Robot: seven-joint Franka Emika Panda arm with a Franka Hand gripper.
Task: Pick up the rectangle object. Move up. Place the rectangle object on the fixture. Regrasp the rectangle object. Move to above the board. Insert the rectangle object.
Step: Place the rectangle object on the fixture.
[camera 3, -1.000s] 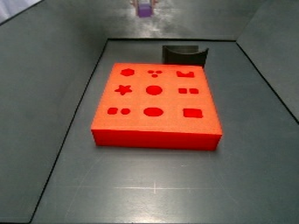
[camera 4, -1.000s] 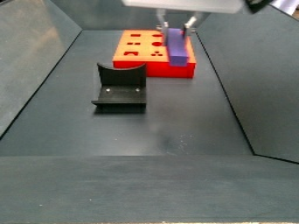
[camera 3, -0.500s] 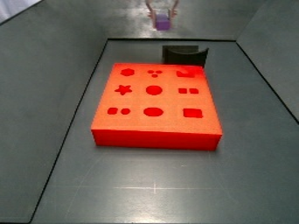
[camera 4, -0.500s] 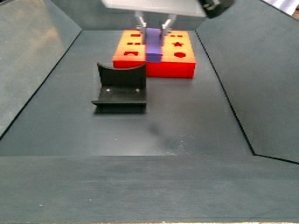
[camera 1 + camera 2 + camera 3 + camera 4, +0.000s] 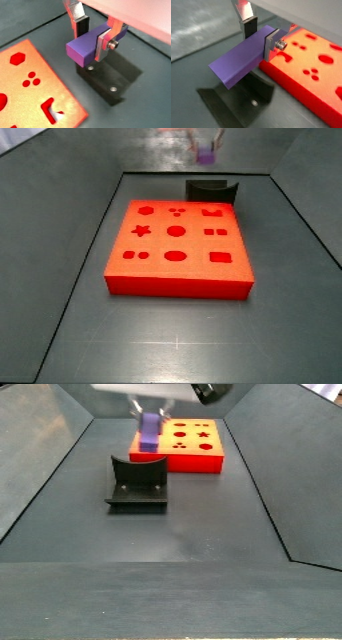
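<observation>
Hand (image 5: 93, 36) clamped on purple block (image 5: 85, 49), raised above the fixture (image 5: 138, 484); block (image 5: 147, 433) is held level. Fixture (image 5: 110, 80) partly hidden beneath block in both wrist views. Board (image 5: 182, 444) just beyond fixture. Hand blurred, cropped (image 5: 207, 142). No readable writing.

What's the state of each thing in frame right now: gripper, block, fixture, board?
gripper: shut on the rectangle object, in the air above the fixture.
rectangle object: clamped between the fingers, off the floor, not yet on the fixture.
fixture: on the floor, nothing resting on it.
board: flat on the floor, its cut-outs unfilled.
</observation>
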